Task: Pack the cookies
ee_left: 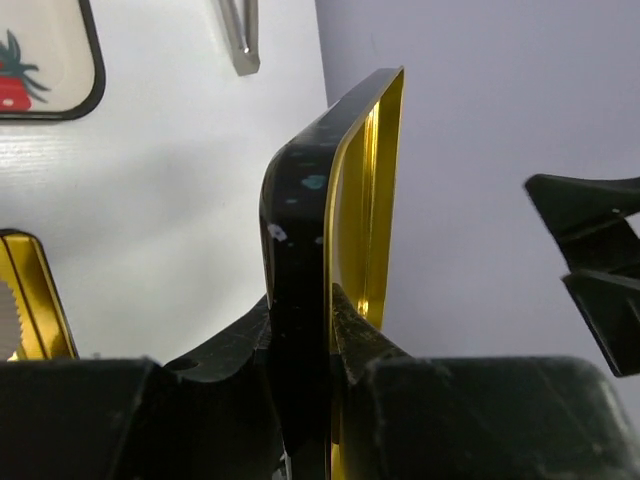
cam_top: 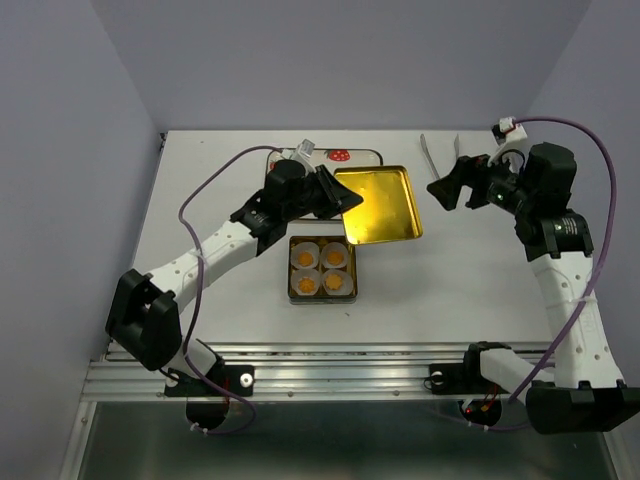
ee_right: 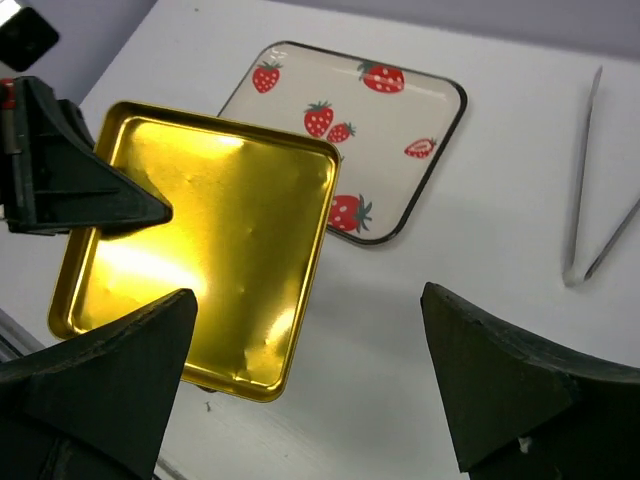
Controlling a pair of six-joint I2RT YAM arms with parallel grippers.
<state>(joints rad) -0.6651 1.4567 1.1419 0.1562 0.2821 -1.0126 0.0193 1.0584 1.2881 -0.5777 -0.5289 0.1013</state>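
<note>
Presently on the surface (cam_top: 470,280), item by item:

Tin (cam_top: 321,299): square, gold-walled, uncovered, near the middle. It held four white paper cups (cam_top: 296,258) in two rows of two, filling it. The cookies (cam_top: 334,256), four, round and orange-yellow, lay one in each cup.

Lid (cam_top: 385,205): square, dark and speckled outside, gold inside, gold face up. It was just far and right of the tin, its near-left corner over the tin's far-right corner in the top view.

Left end effector (cam_top: 340,198): fingers pinched onto the lid's left rim, one pad on the dark outer wall and one on the gold inner wall.

Right end effector (ee_right: 307,292): fingers spread wide, gripping nothing, hanging right of the lid and apart from it.

Tray (ee_right: 420,110): flat, cream, dark-rimmed, printed with red strawberries. It lay at the far edge, beyond the lid, with nothing resting on it.

Tongs (ee_right: 583,180): metal, lying flat to the right of the tray.
</note>
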